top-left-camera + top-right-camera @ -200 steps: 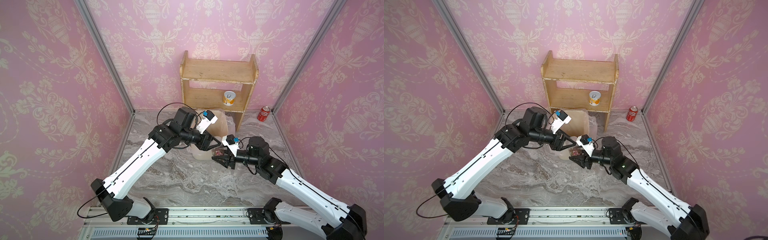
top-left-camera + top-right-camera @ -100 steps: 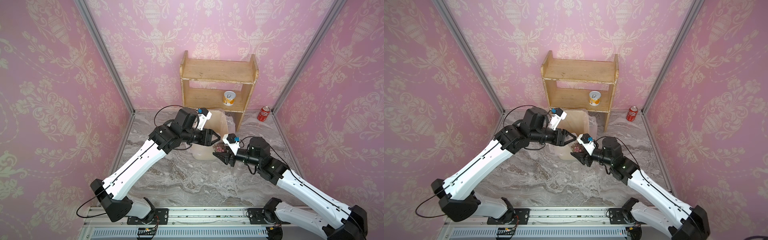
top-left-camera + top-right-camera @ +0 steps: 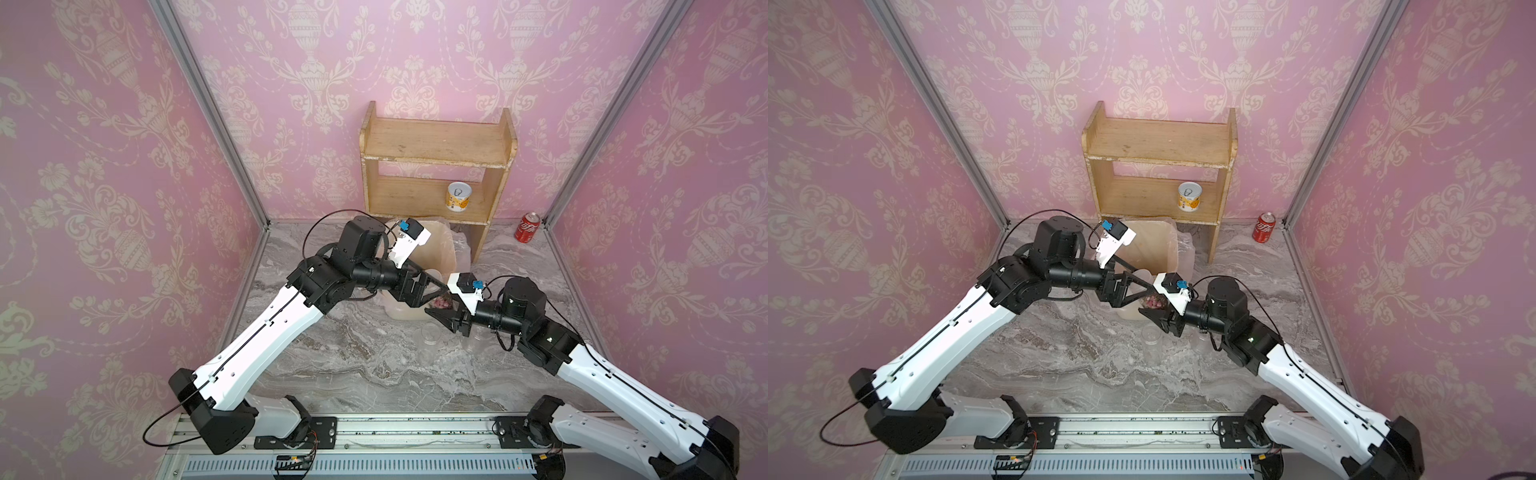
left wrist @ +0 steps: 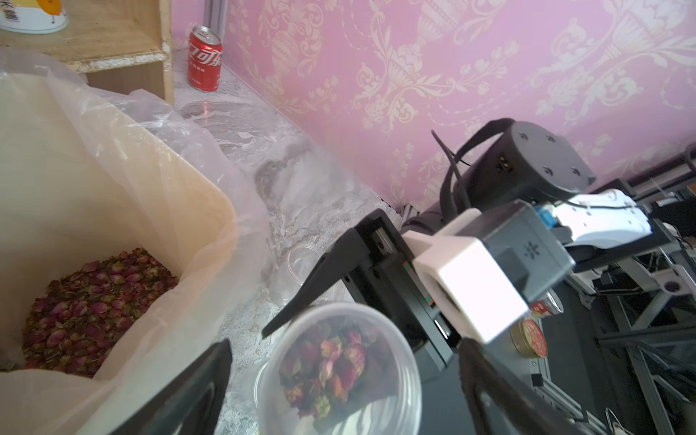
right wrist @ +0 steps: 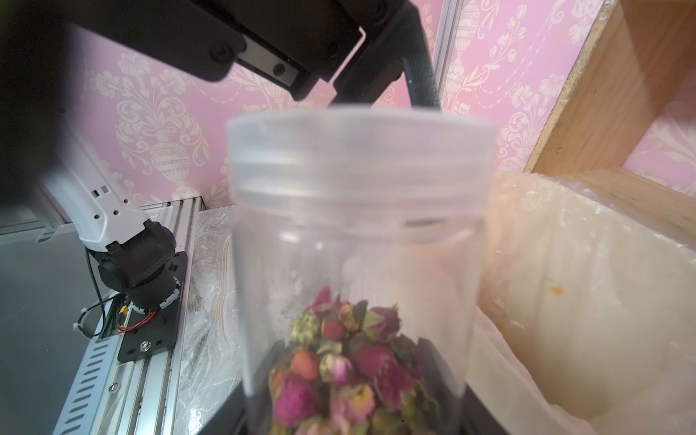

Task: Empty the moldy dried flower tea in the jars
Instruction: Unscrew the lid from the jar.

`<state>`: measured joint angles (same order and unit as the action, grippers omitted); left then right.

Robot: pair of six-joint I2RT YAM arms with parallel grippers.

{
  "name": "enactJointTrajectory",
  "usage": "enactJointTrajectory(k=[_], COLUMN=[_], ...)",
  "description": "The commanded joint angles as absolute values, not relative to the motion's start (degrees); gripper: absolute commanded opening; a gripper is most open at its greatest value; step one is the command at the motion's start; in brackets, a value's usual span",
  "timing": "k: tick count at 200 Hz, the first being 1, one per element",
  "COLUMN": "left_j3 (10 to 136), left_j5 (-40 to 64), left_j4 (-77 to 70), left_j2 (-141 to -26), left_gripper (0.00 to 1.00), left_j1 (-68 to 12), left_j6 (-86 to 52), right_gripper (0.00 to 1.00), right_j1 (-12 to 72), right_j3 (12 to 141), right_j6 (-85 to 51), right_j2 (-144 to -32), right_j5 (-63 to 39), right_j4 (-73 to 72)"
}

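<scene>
Springing wide since a sec ago, when it was about half open, the left claw [image 3: 436, 293] is now gaping at full spread w/ nothing in it, hanging just over the small clear cylindrical plastic jar [image 5: 354, 226]. Right claw [image 3: 439, 305] is clamping that jar round its body, jaws partway closed, holding it up off the grey marble-look surface [image 3: 374, 365], just beside the near rim of the beige plastic bin lined w/ a clear bag [image 4: 113, 169]. Pinkish-red dried flower buds [image 5: 339, 369] are sitting in the jar's bottom, and a second heap of buds [image 4: 86, 301] is lying in the bin. What looks like a translucent lid [image 5: 357, 139] is showing at the jar's mouth, but it's blurred. An empty clear jar [image 3: 430, 334] is resting on the surface by the right arm. At the back, a wooden two-tier shelf [image 3: 436, 141] is carrying a yellow-and-white tin [image 3: 458, 197], w/ a red cola can [image 3: 528, 226] beside it.
</scene>
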<state>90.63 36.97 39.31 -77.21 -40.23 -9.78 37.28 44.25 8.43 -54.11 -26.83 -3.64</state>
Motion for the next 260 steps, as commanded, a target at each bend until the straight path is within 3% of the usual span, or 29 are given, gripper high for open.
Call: enactJointTrajectory(k=[1,50,105,193,234,260], left_j3=[91.2,86.0,81.0,79.1,79.6,79.7], left_j5=[43.5,51.5,57.6,62.5,62.9,62.2], left_j4=[45.4,46.9,42.0,38.4,39.6,39.8], left_j2=[-73.8,-69.3,-70.0,-72.8,-73.9,-74.0], left_gripper=[0.99,0.99,0.98,0.91,0.83,0.67], left_j1=[-38.6,-36.1,-32.6,-32.8,-33.0,-33.1], left_j6=[9.1,25.9,28.9,27.4,27.6,27.8], right_gripper=[0.18,0.18,0.17,0.17,0.17,0.17], right_j1=[37.7,37.6,37.3,37.3,37.2,37.3], right_j3=[43.1,44.4,46.1,47.3,47.4,47.5], right_j6=[8.7,7.1,7.4,7.6,7.6,7.7], right_j2=[-54.0,-54.4,-55.8,-57.5,-57.9,-57.9], right_j5=[-28.9,-39.0,-46.7,-47.9,-47.9,-47.7], right_j4=[-2.4,-1.0,1.0,2.0,2.2,2.4])
